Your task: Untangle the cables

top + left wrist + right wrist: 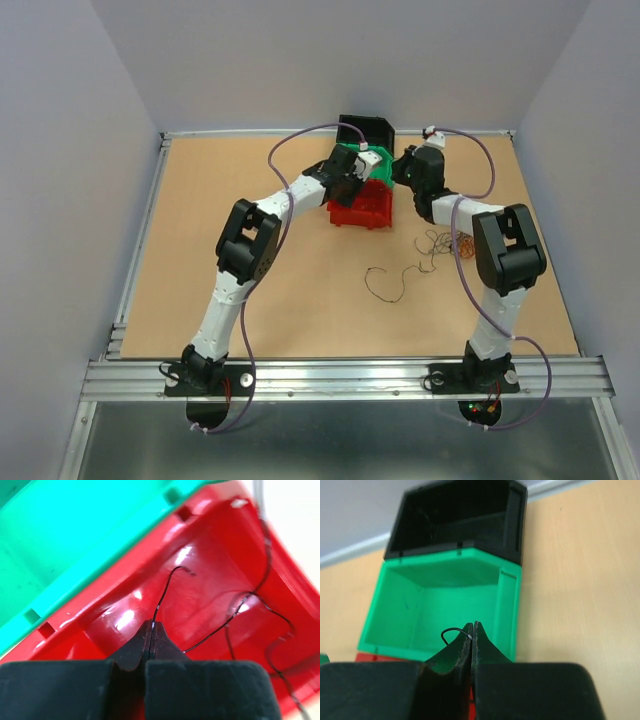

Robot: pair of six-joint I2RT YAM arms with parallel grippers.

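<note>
My left gripper (151,624) is shut on a thin black cable (167,582) inside the red bin (210,545). More thin black cable (272,612) lies in that bin to the right. In the top view the left gripper (360,172) is over the red bin (365,212). My right gripper (473,625) is shut on the end of a thin black cable (449,631) in front of the green bin (440,600). In the top view the right gripper (404,166) is beside the bins. A tangle of thin cables (438,245) lies on the table to its right.
A green bin (347,154) and a black bin (366,128) stand behind the red one, close together. The black bin (455,520) is behind the green bin in the right wrist view. A loose black cable loop (386,284) lies on the wooden table (200,180).
</note>
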